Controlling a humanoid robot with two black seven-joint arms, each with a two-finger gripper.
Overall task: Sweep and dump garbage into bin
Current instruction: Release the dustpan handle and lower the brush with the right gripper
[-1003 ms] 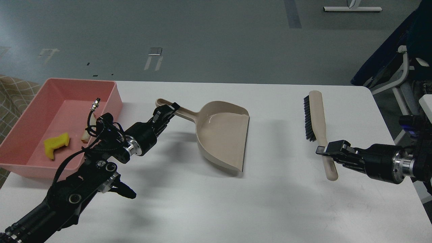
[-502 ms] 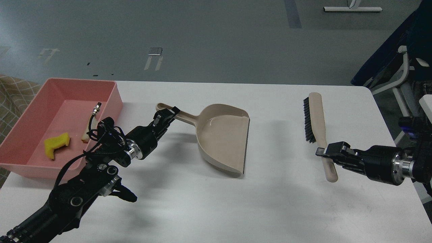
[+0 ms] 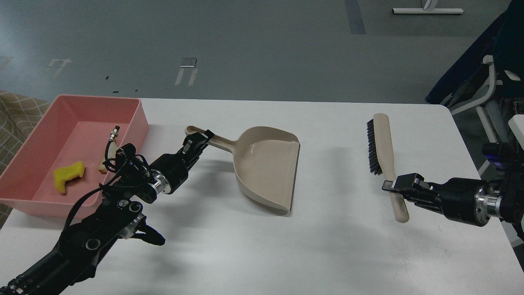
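Pink bin (image 3: 24,164) at the bench's nine o'clock edge, both scraps of garbage already inside: yellow foam chunk (image 3: 68,175) on the floor of the tub, whitish bread-like slice (image 3: 104,166) just to its three o'clock, partly hidden behind the left arm's cables. White bench (image 3: 262,246) bare of litter as far as visible. Beige dustpan (image 3: 268,166) near the middle, pan empty, mouth toward four o'clock, handle pointing to ten o'clock. Left claw (image 3: 199,141) clamped on that handle near its end. Beige brush (image 3: 382,153) at three o'clock, black bristles facing nine o'clock, lying roughly along the twelve-to-six line. Right claw (image 3: 396,188) closed around the lower part of the brush handle.

Judging from this layout: sweeping and dumping apparently done, with the putting-down of tools in hand. Next move likely calls for settling dustpan and brush flat on the bench, parting each claw cleanly, then lifting straight off without dragging either handle. Care needed on the left, with the arm's cables close to the bin wall.
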